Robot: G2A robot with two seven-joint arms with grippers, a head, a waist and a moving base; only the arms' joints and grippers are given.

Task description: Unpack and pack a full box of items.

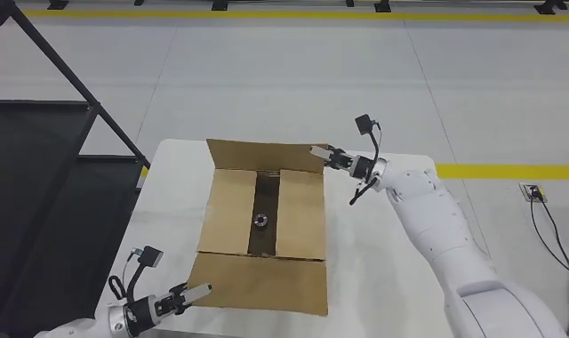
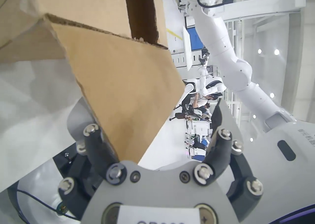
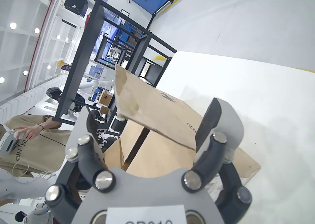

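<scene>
A brown cardboard box [image 1: 302, 213] stands in the middle of the white table [image 1: 382, 276]. Its two side flaps lie nearly flat, leaving a dark gap where a small round item [image 1: 261, 219] shows. The far flap [image 1: 267, 154] stands up and the near flap [image 1: 258, 285] spreads outward. My left gripper [image 1: 197, 292] is at the near flap's left corner; in the left wrist view it [image 2: 157, 136] is open with that flap's corner [image 2: 128, 116] between its fingers. My right gripper [image 1: 322, 151] is at the far flap's right end, open [image 3: 150, 121], with the flap edge [image 3: 157, 111] between its fingers.
A black metal frame [image 1: 53, 160] stands off the table's left side. Bare table surface lies right of the box and in a strip along its left side. A yellow line [image 1: 498, 171] runs across the floor beyond the table.
</scene>
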